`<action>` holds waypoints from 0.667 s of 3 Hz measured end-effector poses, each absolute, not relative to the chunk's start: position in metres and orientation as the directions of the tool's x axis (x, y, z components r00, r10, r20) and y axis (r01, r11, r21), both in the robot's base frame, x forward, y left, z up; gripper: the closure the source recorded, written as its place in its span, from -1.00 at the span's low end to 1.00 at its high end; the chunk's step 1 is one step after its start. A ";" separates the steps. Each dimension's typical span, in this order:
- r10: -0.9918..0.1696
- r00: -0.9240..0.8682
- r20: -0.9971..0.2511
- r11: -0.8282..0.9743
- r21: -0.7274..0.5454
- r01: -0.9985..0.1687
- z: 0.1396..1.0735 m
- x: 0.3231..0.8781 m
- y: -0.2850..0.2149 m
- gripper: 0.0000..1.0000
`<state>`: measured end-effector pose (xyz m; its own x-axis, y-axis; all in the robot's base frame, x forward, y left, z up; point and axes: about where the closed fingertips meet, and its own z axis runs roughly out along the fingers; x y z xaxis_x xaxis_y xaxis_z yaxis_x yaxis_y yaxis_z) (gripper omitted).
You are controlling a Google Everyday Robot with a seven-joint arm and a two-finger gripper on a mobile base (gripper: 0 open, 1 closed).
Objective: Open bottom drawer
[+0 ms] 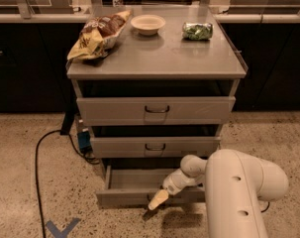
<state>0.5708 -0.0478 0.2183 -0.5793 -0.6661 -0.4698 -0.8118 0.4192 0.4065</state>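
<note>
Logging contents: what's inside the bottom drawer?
Bottom drawer is pulled out; visible tray floor looks bare. Right part hidden behind the arm; tool at its front edge.

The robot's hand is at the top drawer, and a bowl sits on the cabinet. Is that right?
Not the top drawer. The hand is at the bottom drawer, nearest the floor, as the camera view shows. The bowl does sit on the cabinet.
</note>
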 end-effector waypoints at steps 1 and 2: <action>-0.681 -0.588 -0.437 0.400 0.450 -0.798 0.208 0.545 -0.041 -1.00; -0.686 -0.601 -0.410 0.387 0.494 -0.779 0.211 0.522 -0.043 -1.00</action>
<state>0.5221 -0.0432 0.2110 -0.6010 -0.6861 -0.4100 -0.7787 0.3871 0.4938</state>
